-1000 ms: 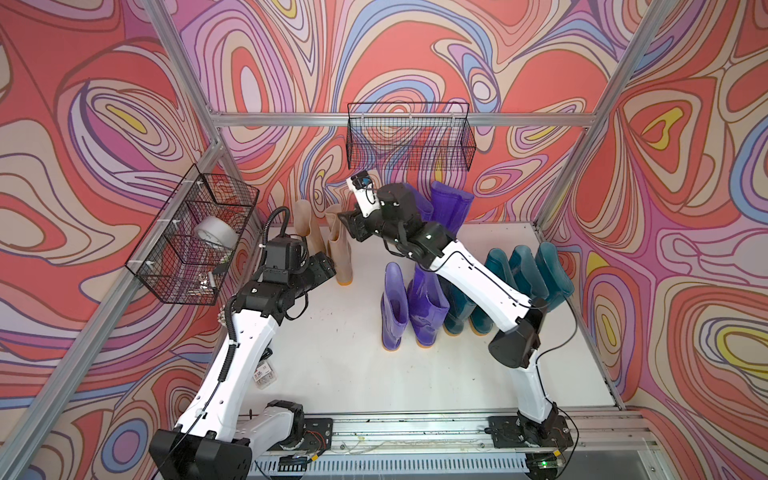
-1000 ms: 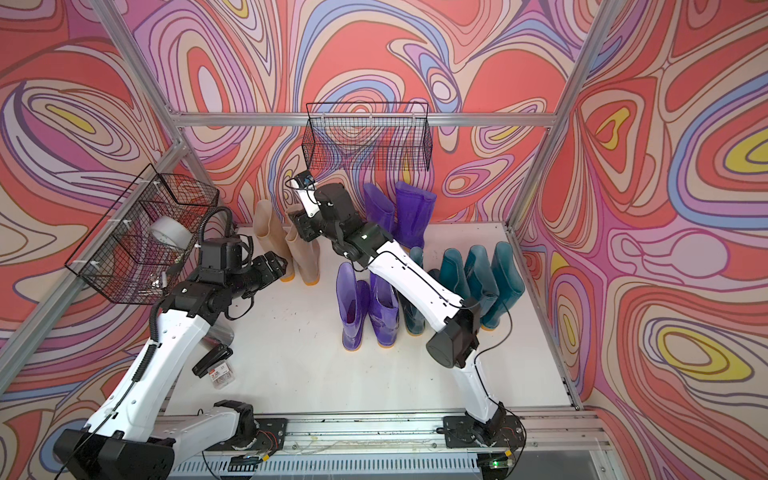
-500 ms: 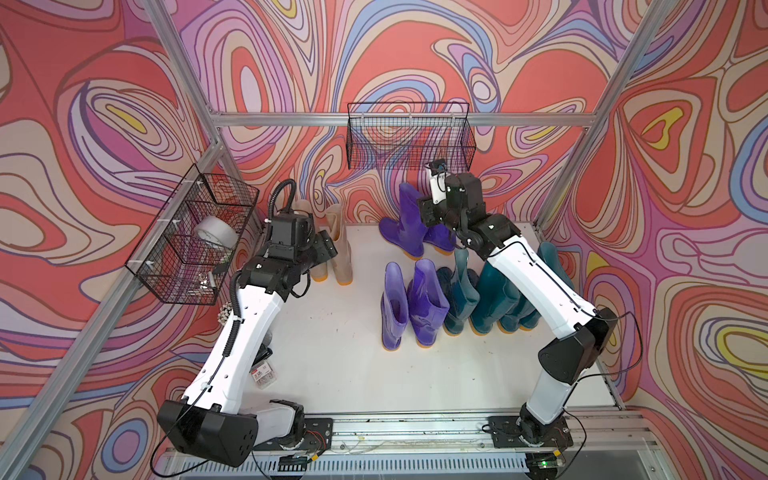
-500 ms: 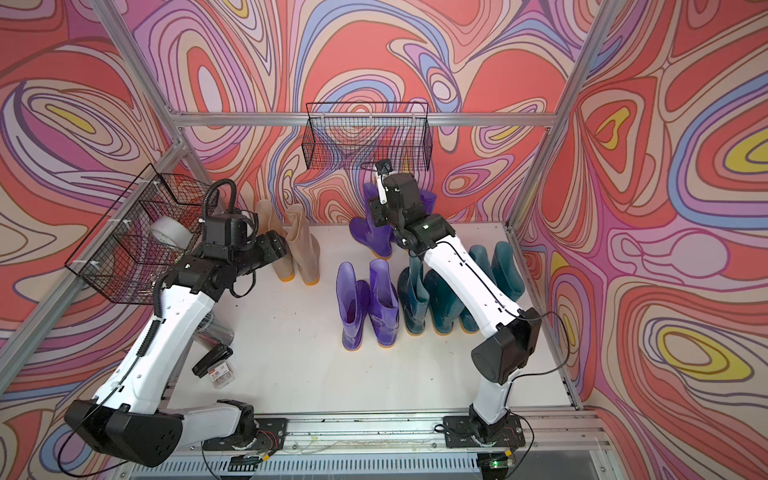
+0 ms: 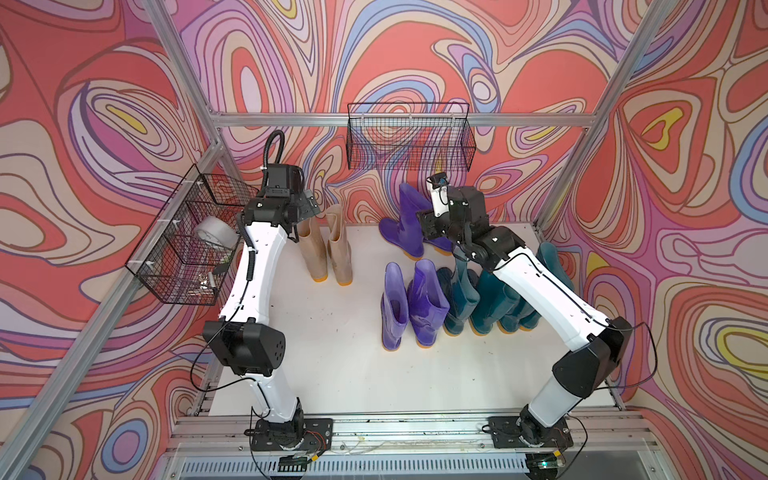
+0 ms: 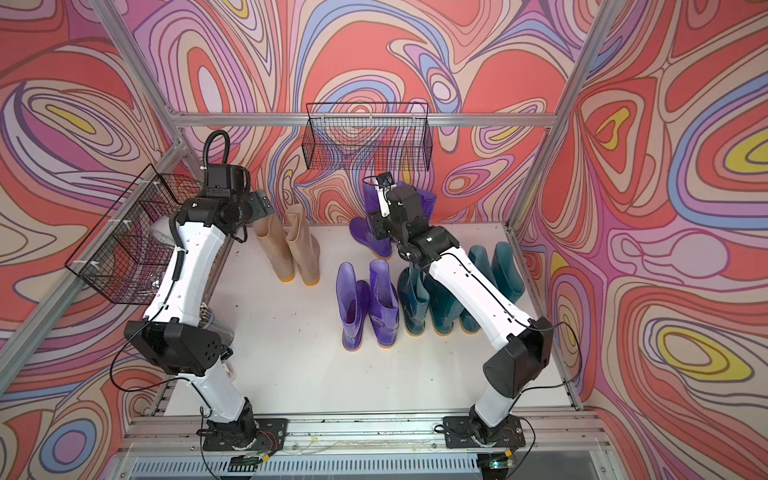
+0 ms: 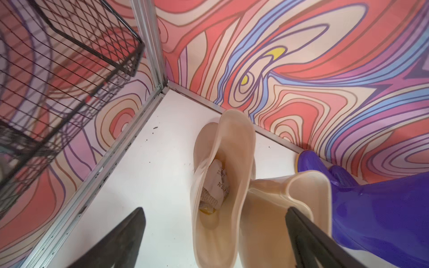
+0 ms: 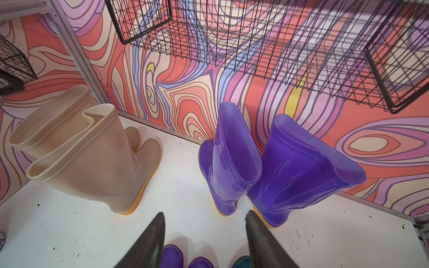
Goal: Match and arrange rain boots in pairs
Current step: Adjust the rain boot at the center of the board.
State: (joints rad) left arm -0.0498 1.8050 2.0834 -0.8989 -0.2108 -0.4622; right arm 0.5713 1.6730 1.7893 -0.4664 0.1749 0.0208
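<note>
My left gripper point(image 7: 213, 208) hangs open, jaws wide, directly above the beige boots point(image 7: 232, 139) — the pair stands upright on the table point(image 5: 332, 353), touching side by side. My right gripper point(image 8: 204, 213) is open too and empty — two purple boots point(image 8: 234, 157) stand just ahead of it, with the teal boots point(image 5: 490, 303) behind it.

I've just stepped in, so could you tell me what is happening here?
Two robot arms are sorting rain boots into pairs. The left gripper hangs open over the beige pair, the right gripper open over the back purple pair; neither holds anything. A second purple pair and the teal boots stand in front.
</note>
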